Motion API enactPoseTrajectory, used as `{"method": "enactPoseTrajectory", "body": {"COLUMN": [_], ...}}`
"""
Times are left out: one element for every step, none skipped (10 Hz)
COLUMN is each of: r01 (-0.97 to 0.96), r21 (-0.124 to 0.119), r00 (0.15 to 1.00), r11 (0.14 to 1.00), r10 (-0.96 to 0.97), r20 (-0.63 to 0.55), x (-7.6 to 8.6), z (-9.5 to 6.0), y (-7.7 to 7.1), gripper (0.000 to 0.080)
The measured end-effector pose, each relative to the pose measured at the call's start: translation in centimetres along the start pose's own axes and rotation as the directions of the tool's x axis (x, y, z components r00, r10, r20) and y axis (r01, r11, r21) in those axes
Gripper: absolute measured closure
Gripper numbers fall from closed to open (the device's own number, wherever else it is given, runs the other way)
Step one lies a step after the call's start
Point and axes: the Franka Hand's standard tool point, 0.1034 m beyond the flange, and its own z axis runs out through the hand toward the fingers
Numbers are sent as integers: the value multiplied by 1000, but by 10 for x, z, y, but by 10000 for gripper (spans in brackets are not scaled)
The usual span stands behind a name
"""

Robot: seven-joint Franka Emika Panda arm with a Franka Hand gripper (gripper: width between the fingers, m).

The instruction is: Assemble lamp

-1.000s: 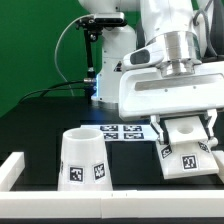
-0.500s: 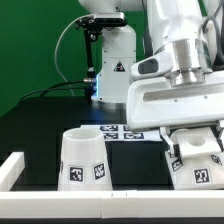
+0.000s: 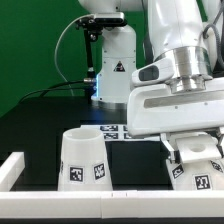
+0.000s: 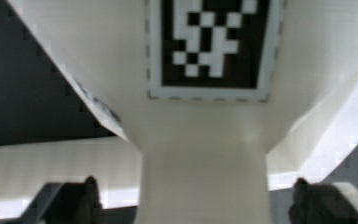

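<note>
- Lamp base (image 3: pixel 203 175): an angular white block with tags. It sits on the black surface (image 3: pixel 40 125), well apart from the lamp shade (image 3: pixel 84 160), on the exterior view's right of it.
- Handling, by your best judgement: stiff matte plastic, likely light and not fragile. The smooth faces may slip under a weak pinch, and an off-centre hold may let the block twist.
- Where to take hold: the narrow section that the wrist view shows between the fingers (image 4: pixel 64 200). Close on its two flat opposite sides and keep the pads off the tag (image 4: pixel 211 45).
- End effector (image 3: pixel 196 150): on the same side of the lamp shade, directly over the lamp base. The jaws stand wide, one finger on each side of the narrow section with no gap on either side, so the lamp base is gripped.
- Lamp shade: a truncated cone, upright with its wide end down. You should expect its tapered wall to slide out of a pinch.
- Bulb: not in view.
- Marker board (image 3: pixel 122 131): lies flat just behind the lamp shade. Leave it alone.
</note>
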Motion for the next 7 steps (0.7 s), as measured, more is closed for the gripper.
{"method": "enactPoseTrajectory", "body": {"r01": [-1,-11,-25,-29,-28,-27,-37], "r21": [0,-2,0,3,5,8,7], "r00": [1000,1000,1000,999,999,999,999], "r11": [1000,1000,1000,1000,1000,1000,999], "r10": [1,11,25,29,28,28,37], "r20": [0,-2,-10,-17,-22,-26,-28], "x": [0,2,7,12,14,16,17], "z": [0,3,6,10,10,11,13], "y": [0,3,2,0,-1,-4,-5], "gripper": [271,271,271,271,271,271,271]}}
